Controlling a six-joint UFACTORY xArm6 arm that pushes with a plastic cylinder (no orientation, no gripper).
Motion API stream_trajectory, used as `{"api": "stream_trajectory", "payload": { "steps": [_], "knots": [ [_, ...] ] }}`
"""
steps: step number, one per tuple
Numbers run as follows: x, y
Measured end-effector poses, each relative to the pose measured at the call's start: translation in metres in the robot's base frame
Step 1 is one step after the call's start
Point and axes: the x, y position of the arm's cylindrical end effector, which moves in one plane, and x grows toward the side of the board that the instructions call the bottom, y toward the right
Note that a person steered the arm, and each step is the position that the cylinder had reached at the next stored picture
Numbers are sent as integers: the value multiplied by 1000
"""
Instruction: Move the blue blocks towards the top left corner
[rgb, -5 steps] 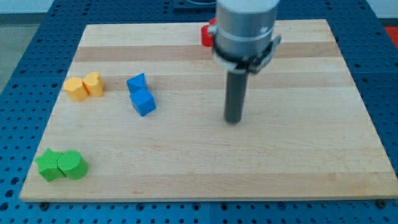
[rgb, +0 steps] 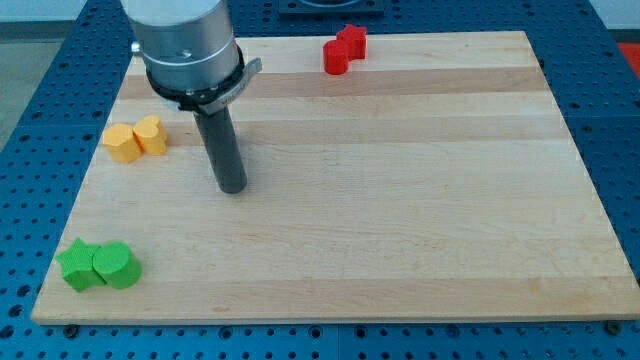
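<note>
No jaws to open or close here, only a straight dark rod ending in my tip (rgb: 232, 188), resting on the board (rgb: 420, 210) in its left half, right of the yellow blocks (rgb: 137, 138) and well above the green blocks (rgb: 98, 266).

No sign of the blue blocks anywhere in the view. Possibly hidden behind the rod and the wide grey collar above it, but impossible to tell where they sit relative to my tip.

Risks from here:
- Pushing blind, so catching a hidden block off-centre and spinning it aside instead of up-left.
- Splitting the pair and having to chase each block separately.
- Sweeping left along the current line and knocking into the yellow blocks just beside that path.
- Shoving too far toward the top left corner and tipping a block over the edge onto the perforated blue table (rgb: 60, 60).

Materials and shapes:
- Pale wooden board, smooth, with lengthwise grain bands.
- Small matte blocks, seemingly hard and light, likely quick to slide.
- Yellow blocks rounded or many-sided.
- One green block star-like, the other rounder.
- Red blocks (rgb: 345, 49) touching at the top edge, exact shapes hard to make out.
</note>
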Motion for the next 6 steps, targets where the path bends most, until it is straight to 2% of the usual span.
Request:
{"api": "stream_trajectory", "payload": {
  "steps": [6],
  "knots": [
    [-96, -37]
  ]
}}
